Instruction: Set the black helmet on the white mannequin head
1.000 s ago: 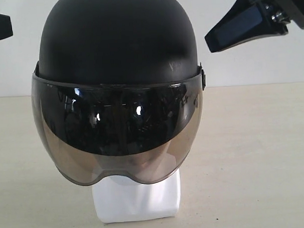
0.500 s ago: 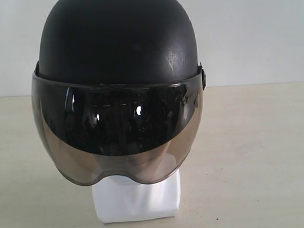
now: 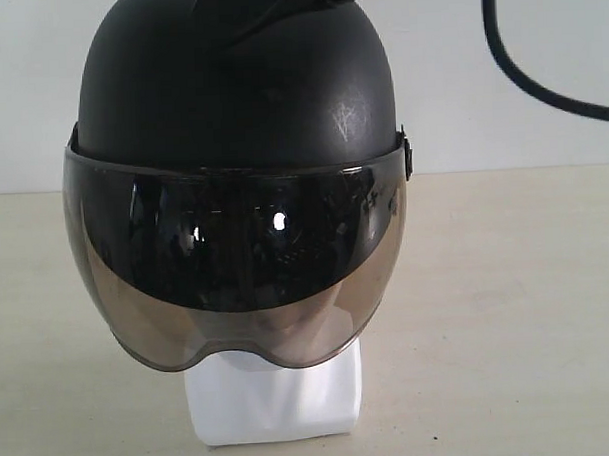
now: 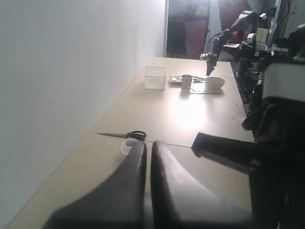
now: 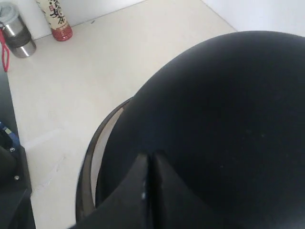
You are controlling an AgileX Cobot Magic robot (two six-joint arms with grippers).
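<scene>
The black helmet (image 3: 235, 90) sits on the white mannequin head, its smoky visor (image 3: 236, 270) down over the face. Only the head's squared neck base (image 3: 276, 401) shows below the visor. My right gripper (image 3: 242, 25) is at the helmet's crown, dark against the shell. In the right wrist view it (image 5: 148, 156) is shut and empty, tips just over the black shell (image 5: 228, 119); contact cannot be told. My left gripper (image 4: 148, 144) is shut on nothing and points along the table, away from the helmet; the exterior view does not show it.
A black cable (image 3: 519, 65) loops at the upper right. Past the left gripper lie scissors (image 4: 128, 135), a small tape roll (image 4: 126, 146), a clear box (image 4: 155, 78), a cup (image 4: 187, 81) and a bowl (image 4: 215, 83). A bottle (image 5: 56, 19) and flask (image 5: 16, 28) stand far off.
One second ago both grippers hung at the upper corners of the exterior view, then left it. Now the right gripper has come in over the helmet's crown. The helmet has not moved.
</scene>
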